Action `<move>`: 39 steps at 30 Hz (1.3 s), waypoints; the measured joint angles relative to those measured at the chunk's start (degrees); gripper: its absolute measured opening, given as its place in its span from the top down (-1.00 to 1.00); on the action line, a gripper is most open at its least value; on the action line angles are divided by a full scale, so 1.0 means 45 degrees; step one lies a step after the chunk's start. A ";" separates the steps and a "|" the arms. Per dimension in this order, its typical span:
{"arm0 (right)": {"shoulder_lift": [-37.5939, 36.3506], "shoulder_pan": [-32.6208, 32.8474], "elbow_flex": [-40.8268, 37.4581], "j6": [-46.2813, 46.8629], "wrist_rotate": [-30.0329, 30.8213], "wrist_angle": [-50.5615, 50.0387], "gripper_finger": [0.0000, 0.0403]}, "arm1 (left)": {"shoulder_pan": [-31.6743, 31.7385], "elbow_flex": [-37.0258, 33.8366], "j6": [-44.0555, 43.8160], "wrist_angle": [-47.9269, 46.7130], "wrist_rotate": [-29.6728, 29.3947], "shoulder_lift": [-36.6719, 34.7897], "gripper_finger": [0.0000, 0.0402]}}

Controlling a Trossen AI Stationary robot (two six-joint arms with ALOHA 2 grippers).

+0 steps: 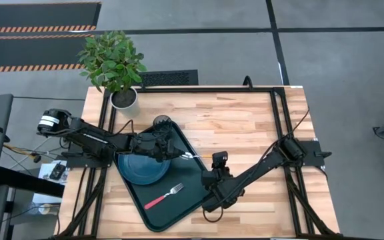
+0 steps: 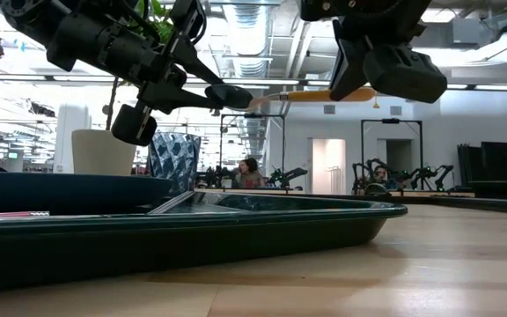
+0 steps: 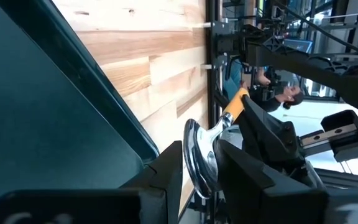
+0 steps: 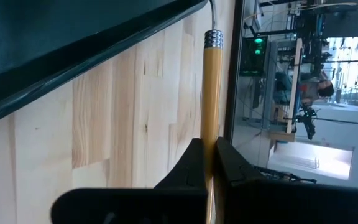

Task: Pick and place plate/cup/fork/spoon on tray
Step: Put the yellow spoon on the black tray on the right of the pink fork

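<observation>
The spoon [image 1: 199, 156] hung in the air between the two arms, level above the right edge of the tray [image 1: 192, 193]. The left end effector [image 1: 181, 155] stood part open with the silver bowl [image 3: 199, 152] between its dark fingers [image 3: 247, 177], while the right end effector [image 1: 217, 159] was pressed together on the orange handle [image 4: 211, 93], so only the right one held the utensil. In the low view the spoon [image 2: 311, 95] sat well above the tray's lip [image 2: 262, 216], touching nothing but the right end effector.

The tray lay at a slant on the wooden counter [image 1: 245, 120]. The plate [image 1: 142, 168] rested in its upper left part, under the left arm. The fork [image 1: 164, 196] lay on the tray floor nearer its lower end, apart from the plate. The cup [image 1: 162, 123] stood by the tray's upper corner; whether it was on the tray or just beside it could not be told. A potted plant [image 1: 114, 63] stood at the counter's far left corner.
</observation>
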 joint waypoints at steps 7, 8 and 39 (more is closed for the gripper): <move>0.0000 -0.0048 0.0005 -0.0022 0.0016 -0.0024 0.98 | 0.0000 0.0000 0.0377 -0.0033 0.0252 0.0000 0.85; 0.0000 -0.0048 0.0005 -0.0030 0.0050 -0.0024 0.98 | 0.0005 0.0000 0.0395 -0.0046 0.0261 0.0000 0.90; 0.0000 0.0552 0.0010 0.2498 -0.0196 -0.0400 -0.29 | 0.0762 0.0000 0.3120 0.0057 0.0778 -0.0002 1.00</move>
